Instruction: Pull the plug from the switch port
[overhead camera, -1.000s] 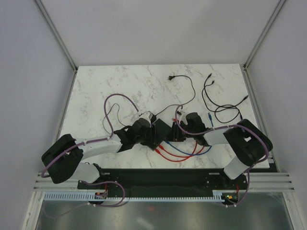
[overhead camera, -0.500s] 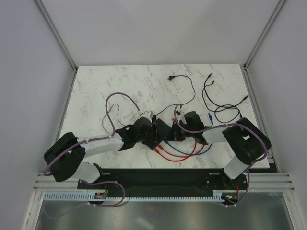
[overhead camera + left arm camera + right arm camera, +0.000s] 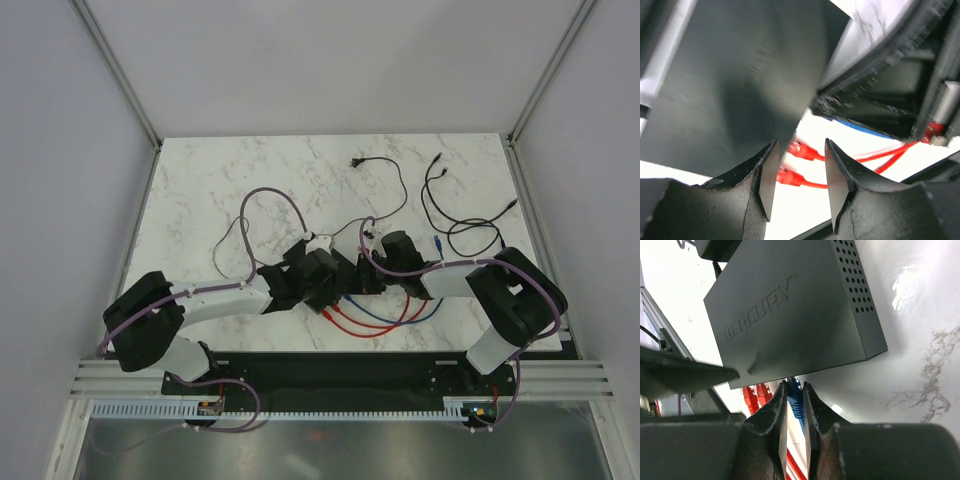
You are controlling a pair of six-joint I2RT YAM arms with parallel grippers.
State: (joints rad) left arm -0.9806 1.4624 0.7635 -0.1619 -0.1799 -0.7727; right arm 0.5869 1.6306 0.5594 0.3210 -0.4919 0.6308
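The blue plug (image 3: 796, 405) seems seated in the switch (image 3: 790, 305), a flat matte-black box with embossed lettering and vent holes, lying toward 6 o'clock on the marble tabletop (image 3: 250, 180). The right claw (image 3: 794, 387) grasps the ridged plug, so a straight pull away from the port comes next. The left claw (image 3: 800, 144), released, hovers at the switch's corner beside glossy red plugs (image 3: 790, 176) and could brace the box.

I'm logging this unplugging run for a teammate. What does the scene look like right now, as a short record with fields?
device: flat matte-black rectangular switch marked MERCURY, on the white marble table
cables: one blue plug and two red plugs at the switch's near edge
right gripper: shut on the blue plug
left gripper: open, at the switch's edge, red plugs showing between its fingers
progress: blue plug apparently not out yet
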